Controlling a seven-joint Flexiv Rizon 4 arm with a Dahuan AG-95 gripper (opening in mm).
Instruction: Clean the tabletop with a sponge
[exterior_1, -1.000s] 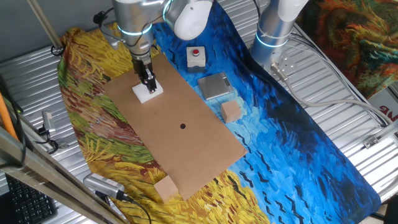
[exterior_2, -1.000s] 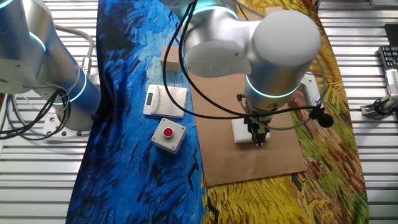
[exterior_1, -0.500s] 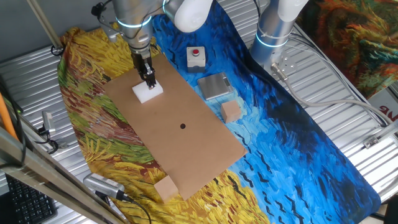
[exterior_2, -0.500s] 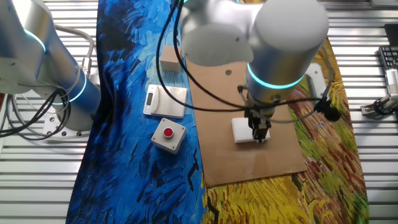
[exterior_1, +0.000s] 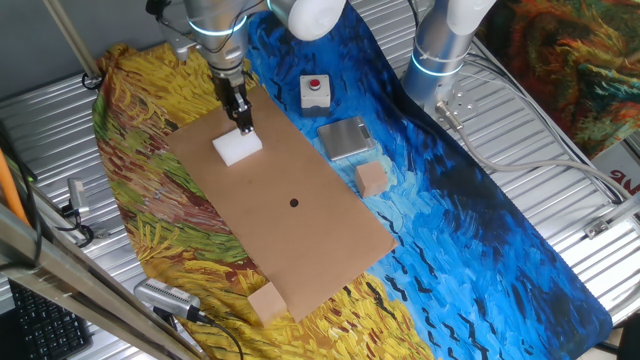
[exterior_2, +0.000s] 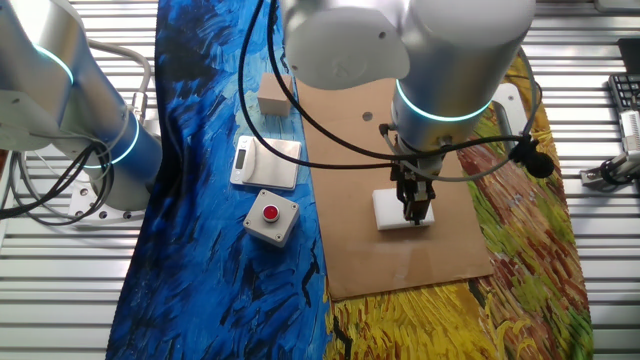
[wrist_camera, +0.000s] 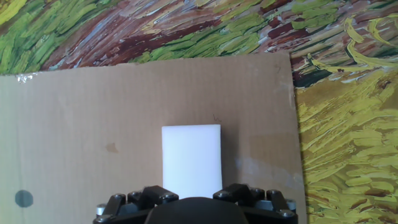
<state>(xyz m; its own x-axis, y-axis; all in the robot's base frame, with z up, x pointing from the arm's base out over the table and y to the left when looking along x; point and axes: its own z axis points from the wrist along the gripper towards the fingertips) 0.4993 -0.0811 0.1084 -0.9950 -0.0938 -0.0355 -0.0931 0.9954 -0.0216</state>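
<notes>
The white sponge (exterior_1: 236, 148) lies flat on the brown tabletop board (exterior_1: 310, 235), near its far end, well away from the black dot (exterior_1: 293, 203). My gripper (exterior_1: 243, 124) hangs just above the sponge's far edge, fingers wide apart and holding nothing. In the other fixed view the fingers (exterior_2: 412, 205) overlap the sponge (exterior_2: 390, 210). In the hand view the sponge (wrist_camera: 191, 155) lies straight below on the board (wrist_camera: 93, 124); only the gripper's black body shows at the bottom edge.
A white box with a red button (exterior_1: 315, 91), a grey flat scale (exterior_1: 346, 138) and a tan cube (exterior_1: 372, 178) lie on the blue cloth beside the board. Another tan cube (exterior_1: 267, 301) sits at the board's near corner. A second arm's base (exterior_1: 440, 50) stands behind.
The gripper has risen off the sponge and drifted slightly toward the far end of the board. The sponge has stayed where it was.
</notes>
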